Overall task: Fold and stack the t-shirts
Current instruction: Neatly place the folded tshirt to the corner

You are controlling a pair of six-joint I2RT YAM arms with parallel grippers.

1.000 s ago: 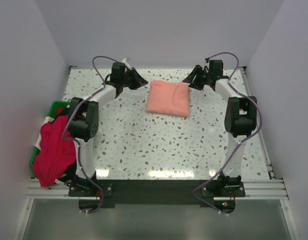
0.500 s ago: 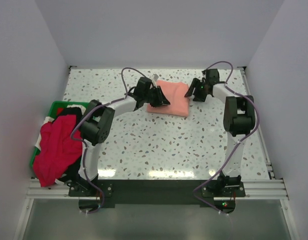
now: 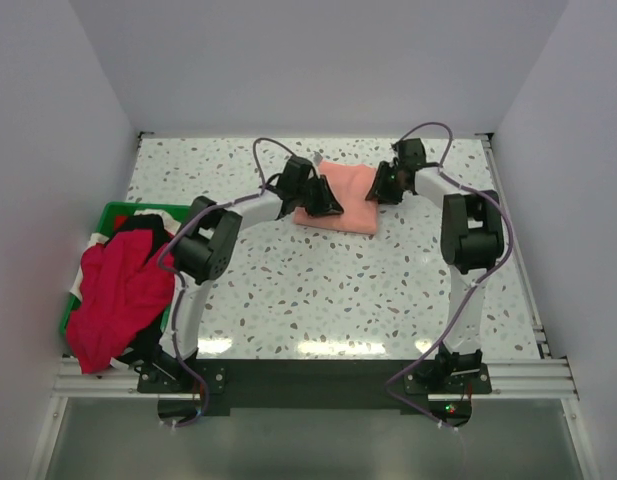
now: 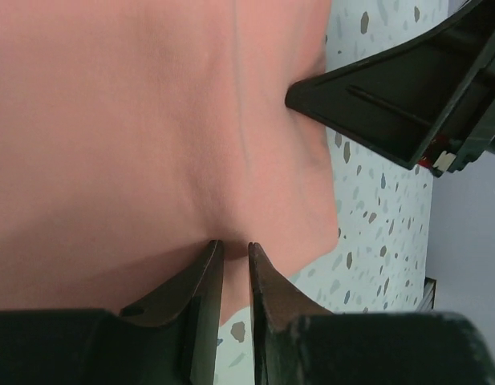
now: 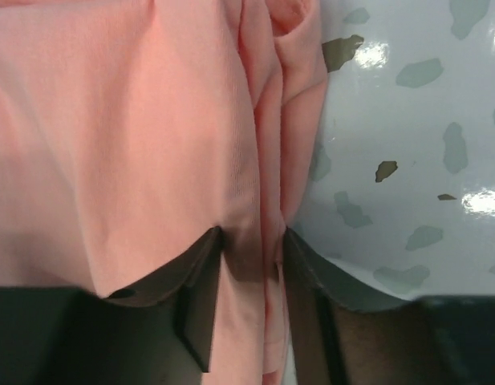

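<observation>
Far left, green bin (image 3: 110,211) holding crimson shirt (image 3: 113,295), black shirt (image 3: 140,224), salmon shirt (image 3: 350,203) apart

lab cell: white walls (image 3: 318,60), speckled table (image 3: 318,290)

Salmon-pink t-shirt (image 3: 350,200), speckled white table (image 3: 318,285)

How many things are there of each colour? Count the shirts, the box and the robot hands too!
pink shirt: 1
red shirt: 1
black cloth in the box, only a bit showing: 1
green box: 1
robot hands, left hand and right hand, both black: 2
white cloth in the box, only a bit showing: 1
Total: 7
</observation>
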